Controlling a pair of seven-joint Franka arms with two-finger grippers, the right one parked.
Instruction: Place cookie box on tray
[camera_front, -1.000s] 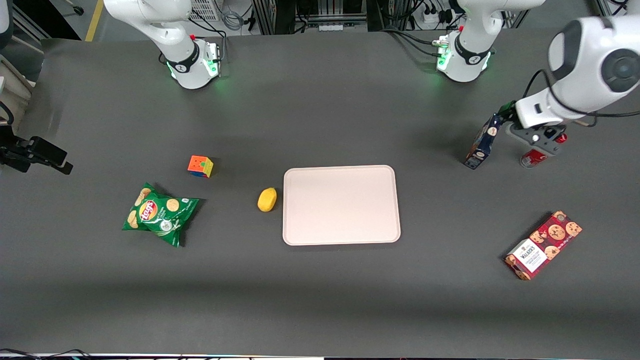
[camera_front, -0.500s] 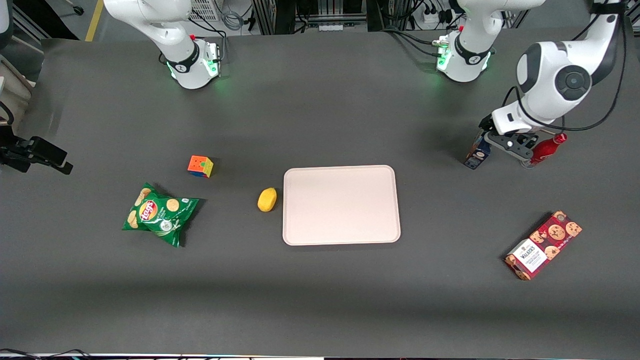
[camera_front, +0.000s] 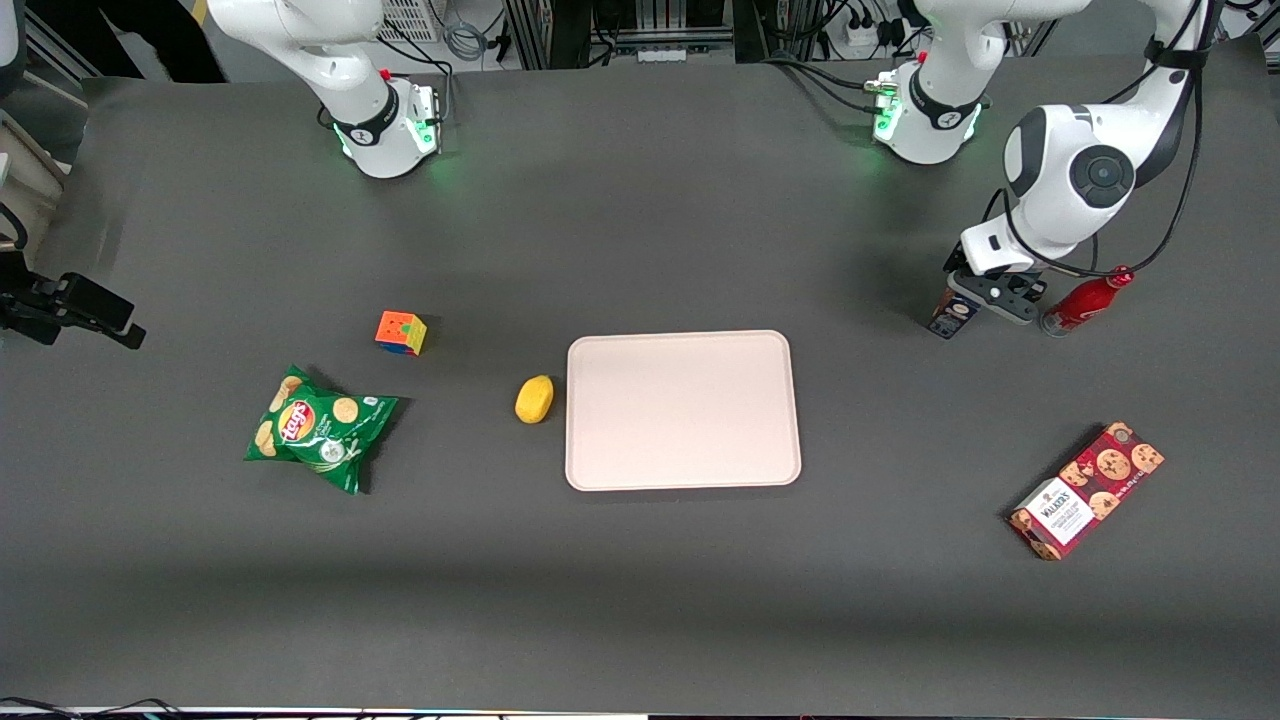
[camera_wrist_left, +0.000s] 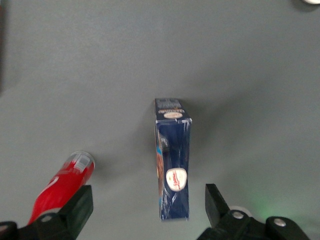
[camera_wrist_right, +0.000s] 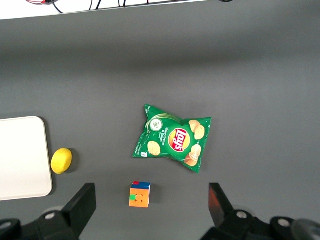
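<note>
The cookie box (camera_front: 951, 313) is a slim navy carton with a round white logo. It stands upright on the table toward the working arm's end, well apart from the tray (camera_front: 680, 455). The tray is a pale pinkish-beige rectangle at mid-table with nothing on it. My left gripper (camera_front: 985, 298) hangs directly over the box and covers its top in the front view. In the left wrist view the gripper (camera_wrist_left: 147, 205) is open, and the cookie box (camera_wrist_left: 173, 165) sits between the black fingers (camera_wrist_left: 79, 206) with a gap on each side.
A red bottle (camera_front: 1085, 299) lies close beside the gripper and touches nothing; the same red bottle (camera_wrist_left: 62, 182) runs past one finger. A red Walkers box (camera_front: 1086, 490) lies nearer the front camera. A lemon (camera_front: 534, 399), a colour cube (camera_front: 401, 332) and a chips bag (camera_front: 318, 428) lie toward the parked arm's end.
The left arm has swung in and lowered, bringing the gripper down over the standing cookie box. The red bottle, partly covered before, now shows. The box has not moved.
</note>
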